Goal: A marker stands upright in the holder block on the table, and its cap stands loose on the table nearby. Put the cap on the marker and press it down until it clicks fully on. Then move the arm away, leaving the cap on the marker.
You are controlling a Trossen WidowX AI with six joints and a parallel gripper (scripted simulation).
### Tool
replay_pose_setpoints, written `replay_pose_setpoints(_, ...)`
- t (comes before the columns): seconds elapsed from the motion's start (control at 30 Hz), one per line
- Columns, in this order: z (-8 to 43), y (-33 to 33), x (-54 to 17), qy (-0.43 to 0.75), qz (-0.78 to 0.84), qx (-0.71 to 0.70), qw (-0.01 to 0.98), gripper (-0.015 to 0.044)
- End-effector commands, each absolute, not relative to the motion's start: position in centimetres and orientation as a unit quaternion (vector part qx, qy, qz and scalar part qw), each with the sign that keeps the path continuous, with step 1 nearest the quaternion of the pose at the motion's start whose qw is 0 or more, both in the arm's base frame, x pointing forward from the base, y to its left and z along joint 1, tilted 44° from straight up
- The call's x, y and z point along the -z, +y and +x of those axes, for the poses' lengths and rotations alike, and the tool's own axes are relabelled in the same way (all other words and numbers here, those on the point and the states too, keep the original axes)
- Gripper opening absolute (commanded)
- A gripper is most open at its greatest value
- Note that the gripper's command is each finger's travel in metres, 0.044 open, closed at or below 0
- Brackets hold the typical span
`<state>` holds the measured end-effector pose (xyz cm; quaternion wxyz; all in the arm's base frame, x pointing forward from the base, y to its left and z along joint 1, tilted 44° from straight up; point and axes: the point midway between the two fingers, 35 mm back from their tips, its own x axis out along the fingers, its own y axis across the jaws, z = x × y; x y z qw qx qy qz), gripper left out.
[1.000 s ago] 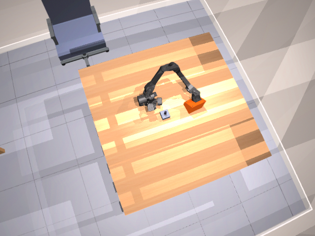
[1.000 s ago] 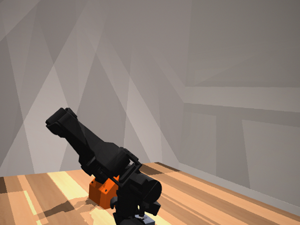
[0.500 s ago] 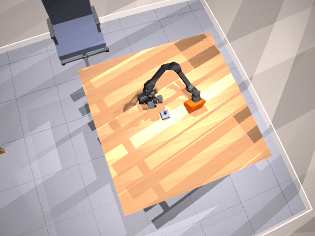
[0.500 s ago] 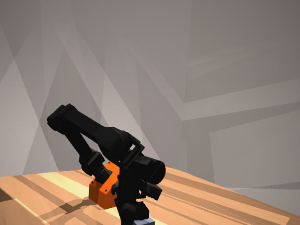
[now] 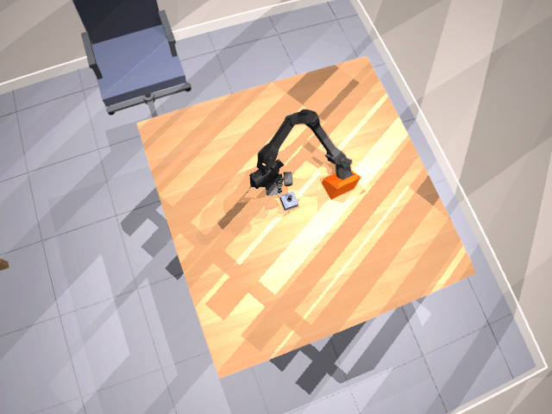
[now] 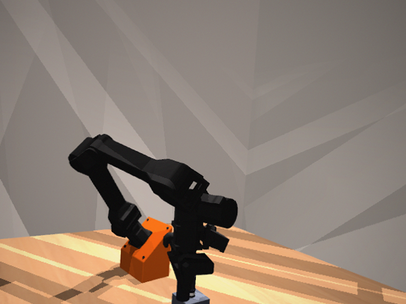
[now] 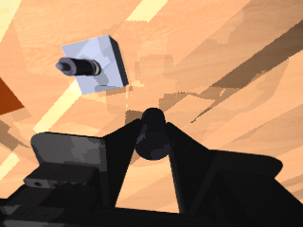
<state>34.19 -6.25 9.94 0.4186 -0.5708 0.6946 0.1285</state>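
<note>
From the top view, you have the arm (image 5: 294, 128) arching over the wooden counter (image 5: 356, 285) from its orange base (image 5: 341, 185), with the gripper (image 5: 277, 185) hanging just up and left of the pale holder block (image 5: 290, 201). The marker (image 5: 291, 197) shows as a small dark spot at the middle of the block. The cap itself is too small to pick out here. A blue-grey chair (image 5: 128, 53) stands on the floor beyond the far left corner of the counter.

From the exterior view, your gripper (image 6: 186, 294) points straight down, and its tip overlaps the top of the holder block (image 6: 194, 303) at the bottom edge of the picture. You cannot tell from this angle whether it is above the block or beside it. The orange base (image 6: 146, 255) sits behind and to the left.

From the wrist view, the fingers are closed on the dark cap (image 7: 152, 134), which sits pinched between them with its rounded end toward the camera. The cap is off the counter (image 7: 227, 43). The holder block (image 7: 106, 52) lies up and to the left, apart from the cap, and the marker (image 7: 78, 66) stands in it with a pale band around its dark body.
</note>
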Motion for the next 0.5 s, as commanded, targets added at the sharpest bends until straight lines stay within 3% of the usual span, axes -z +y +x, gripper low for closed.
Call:
replay_pose_setpoints(0.0, 33.3, -4.5, -9.2, 0.695, -0.568, -0.133, 0.419, 0.0000)
replay_pose_setpoints(0.47, 30.4, 0.0, -7.6, 0.697, -0.568, -0.133, 0.417, 0.0000)
